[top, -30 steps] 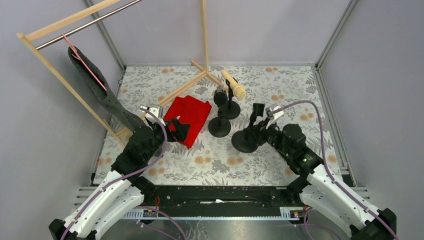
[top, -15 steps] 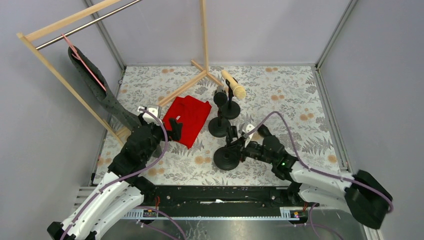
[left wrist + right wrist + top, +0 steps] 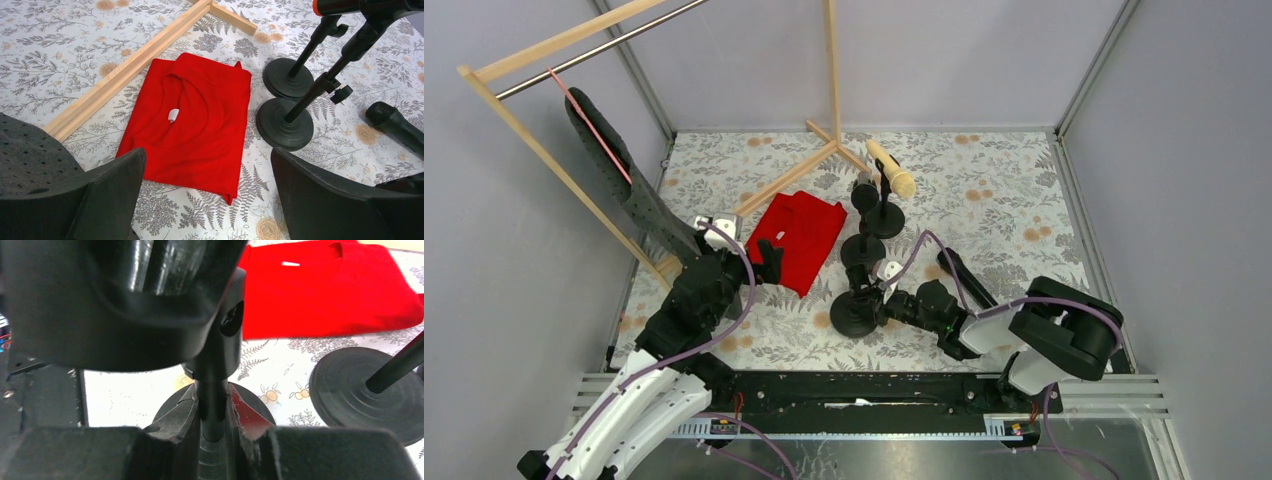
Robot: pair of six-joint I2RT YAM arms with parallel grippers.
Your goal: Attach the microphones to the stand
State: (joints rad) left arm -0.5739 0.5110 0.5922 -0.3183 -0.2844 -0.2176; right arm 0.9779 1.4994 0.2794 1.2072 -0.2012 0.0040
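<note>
Dragged left and nearer since a second ago, stand with post pinched in closed right gripper, left gripper spread wide above cloth, black mic lying flat just right of stand; step in hand: placing stand; next, likely release and fetch black mic.

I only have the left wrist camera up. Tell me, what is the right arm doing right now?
Observer: The right gripper has its jaws shut on the pole of a third stand, low down near the base.
Operator: And the cream microphone, where is it?
Observer: The cream microphone lies tilted on top of the far stand, off the table.
</note>
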